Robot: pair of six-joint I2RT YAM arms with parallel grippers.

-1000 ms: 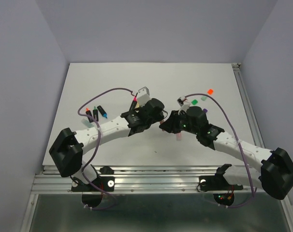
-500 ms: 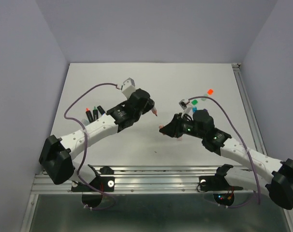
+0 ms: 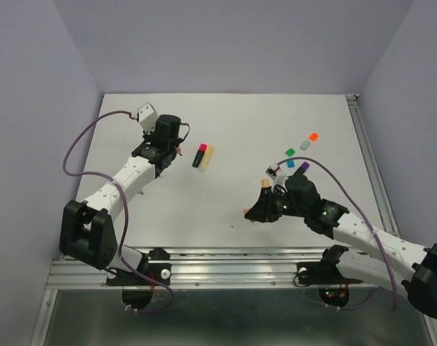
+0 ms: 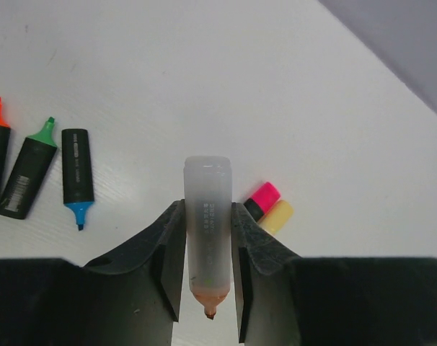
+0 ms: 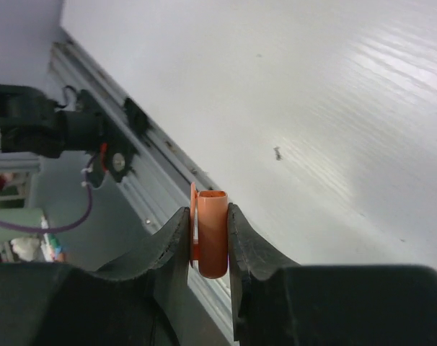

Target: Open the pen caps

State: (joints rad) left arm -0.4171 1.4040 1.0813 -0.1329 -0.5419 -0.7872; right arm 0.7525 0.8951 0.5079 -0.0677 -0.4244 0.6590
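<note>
Clamped in the left gripper (image 4: 208,210): a pale highlighter body (image 4: 206,180), orange tip bare, above the white table (image 4: 204,72). Pinched narrowly in the right gripper (image 5: 208,216): an orange pen cap (image 5: 213,249), near the table's front edge. Loose at the right rear: green cap (image 3: 290,151).

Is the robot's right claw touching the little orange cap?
Touching. The right wrist view shows the orange cap squeezed inside the right gripper, both jaws pressed against it with no gap.
</note>
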